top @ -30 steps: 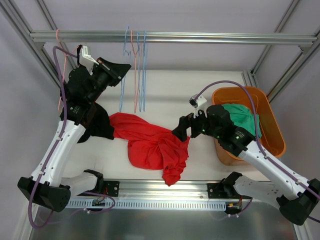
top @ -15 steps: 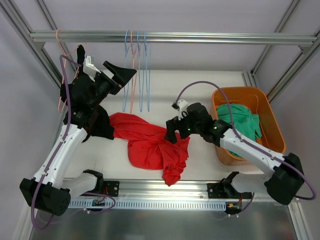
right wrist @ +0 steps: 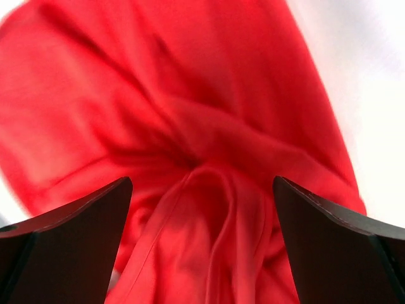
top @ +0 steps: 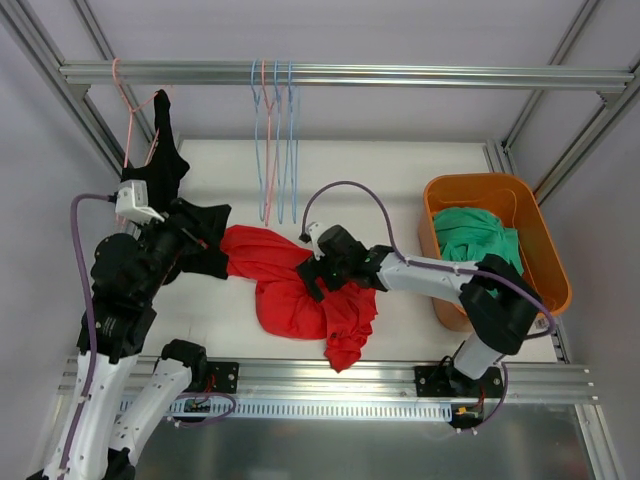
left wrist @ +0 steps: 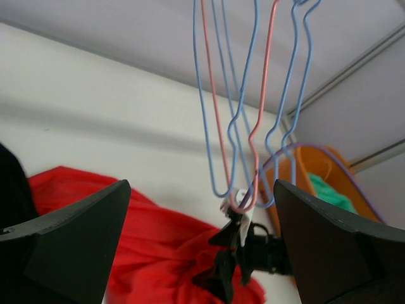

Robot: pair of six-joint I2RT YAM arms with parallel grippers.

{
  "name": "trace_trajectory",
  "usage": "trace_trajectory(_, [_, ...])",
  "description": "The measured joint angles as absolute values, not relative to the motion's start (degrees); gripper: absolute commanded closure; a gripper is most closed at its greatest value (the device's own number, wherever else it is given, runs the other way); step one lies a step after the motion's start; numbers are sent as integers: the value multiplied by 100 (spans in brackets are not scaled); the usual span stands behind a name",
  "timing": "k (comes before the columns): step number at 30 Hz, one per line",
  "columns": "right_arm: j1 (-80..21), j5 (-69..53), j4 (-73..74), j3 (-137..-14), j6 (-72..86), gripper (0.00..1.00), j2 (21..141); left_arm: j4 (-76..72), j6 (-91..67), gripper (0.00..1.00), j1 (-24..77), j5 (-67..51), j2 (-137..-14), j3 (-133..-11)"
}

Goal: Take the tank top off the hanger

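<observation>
Since a second ago both arms have shifted: the left end effector [left wrist: 201, 190] has dropped from up beside the bare hangers [top: 272, 140] but is still high over the counter [top: 400, 190], and the right end effector [right wrist: 202, 180] has swung off the orange basket [top: 545, 255] and out over the red garment [top: 290, 305].

The left end effector's fingers stand wide apart with nothing between them. It looks up at the bare hangers ahead and above, and a fold of dark cloth sits just at its left edge. The right end effector is also spread and grips nothing, with the red garment bunched directly beneath it and close.

The black tank top [top: 165, 150], judged such by its narrow strap, hangs above and to the left of the left end effector. It is hooked on the pink hanger [top: 121, 95] on the rail [top: 400, 75], and its lower part trails down onto the counter near that end effector. As I read it, the removal is not yet done, since the strap must be slipped off the wire. Neither end effector holds the cloth.

By count there are three garments: one black, one red, and one green garment [top: 480, 235] in the single basket behind the right end effector. The bare hangers look like four, three blue and one pink, plus the loaded pink one.
</observation>
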State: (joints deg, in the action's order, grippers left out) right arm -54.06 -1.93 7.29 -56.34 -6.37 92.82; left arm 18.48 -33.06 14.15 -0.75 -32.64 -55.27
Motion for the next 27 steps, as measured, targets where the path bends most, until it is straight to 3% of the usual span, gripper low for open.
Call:
trace_trajectory(5, [-5452, 318, 395, -5728, -676, 1, 10064, 2502, -2440, 1, 1415, -95, -2805, -5258])
trace_trajectory(6, [-5476, 484, 318, -5782, -707, 9, 10171, 2617, -2298, 1, 1415, -91, -2727, -5179])
trace_trajectory(7, [-5511, 593, 255, -5835, -729, 19, 10224, 2698, -2156, 1, 1415, -58, -2628, -5061])
trace_trajectory(8, [-5548, 714, 185, -5852, -733, 37, 10276, 2751, -2078, 1, 1415, -14, -2536, -4965])
trace_trajectory(9, [-5592, 840, 97, -5839, -685, 76, 10285, 2834, -1986, 1, 1415, 54, -2414, -4856])
trace_trajectory(10, [-5647, 998, 21, -5808, -670, 92, 10283, 2910, -1914, 1, 1415, 99, -2300, -4757])
trace_trajectory(11, [-5704, 1153, -84, -5745, -607, 99, 10276, 2956, -1855, 1, 1415, 141, -2196, -4674])
trace_trajectory(17, [-5861, 1920, -521, -4672, -213, 100, 9389, 3052, -1675, 1, 1415, 357, -1946, -4451])
trace_trajectory(22, [-5846, 2408, -145, -3944, -23, 100, 7225, 3083, -1673, 2, 1415, 545, -1846, -4407])
trace_trajectory(27, [-5822, 2637, 143, -4259, -178, 100, 5393, 3079, -1710, 1, 1415, 921, -1441, -4383])
